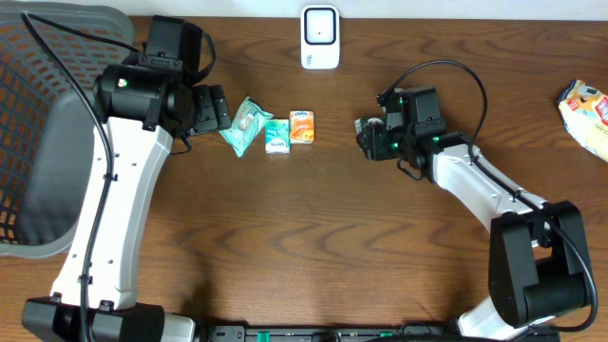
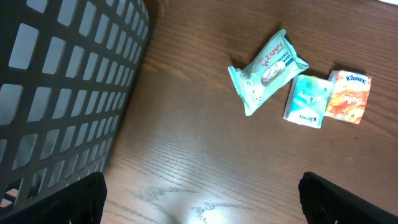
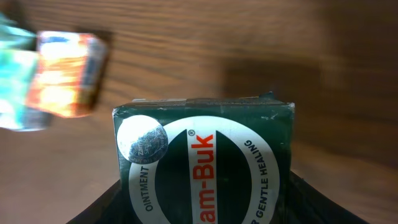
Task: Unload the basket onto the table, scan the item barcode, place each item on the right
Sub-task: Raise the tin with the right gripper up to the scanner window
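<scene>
The right gripper [image 1: 372,135] is pinching a dark green ointment box [image 3: 205,165] between its two fingers, label face toward the wrist camera. So the item appears to be in hand, and the step now is presenting it to the scanner.

Just past the fingertips lies an orange tissue pack [image 3: 68,74], blurred in the wrist view, with a teal pack [image 1: 276,136] touching its far side. The white scanner [image 1: 320,38] stands farther off, up and to one side of the held box. The next move likely calls for carrying the box over there and turning its barcode face toward the scanner window.

Which face that is I cannot tell: no barcode shows (only the round label and a silver sticker), and the box's lower part is cut off. It is held up off the table. The left gripper [image 1: 213,108] hangs spread wide and empty, just left of the packs.
</scene>
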`<state>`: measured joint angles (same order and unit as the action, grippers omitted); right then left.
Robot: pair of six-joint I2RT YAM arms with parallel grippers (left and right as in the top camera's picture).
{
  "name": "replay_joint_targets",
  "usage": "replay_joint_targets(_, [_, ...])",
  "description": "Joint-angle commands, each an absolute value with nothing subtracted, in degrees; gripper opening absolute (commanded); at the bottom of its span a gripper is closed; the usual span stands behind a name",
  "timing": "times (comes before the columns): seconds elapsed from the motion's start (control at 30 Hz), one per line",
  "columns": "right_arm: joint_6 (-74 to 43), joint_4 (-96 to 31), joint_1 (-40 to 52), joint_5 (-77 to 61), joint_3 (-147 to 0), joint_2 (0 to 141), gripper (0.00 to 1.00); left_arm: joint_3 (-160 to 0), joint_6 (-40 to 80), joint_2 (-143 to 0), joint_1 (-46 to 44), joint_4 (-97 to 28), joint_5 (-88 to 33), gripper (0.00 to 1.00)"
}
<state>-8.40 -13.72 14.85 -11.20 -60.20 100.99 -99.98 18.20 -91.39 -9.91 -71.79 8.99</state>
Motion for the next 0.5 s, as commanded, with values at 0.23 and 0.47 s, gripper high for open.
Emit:
replay_joint_targets(0.23, [3.7, -12.1, 16.3, 9.8, -66.3, 100.7, 0.43, -99.8, 18.7, -91.3, -9.8, -72.0, 9.7, 0.98])
replay_joint_targets(0.47, [6.7, -9.2, 17.0, 12.5, -72.5, 100.9, 0.39, -99.8, 18.7, -91.3, -9.8, -72.0, 9.7, 0.98])
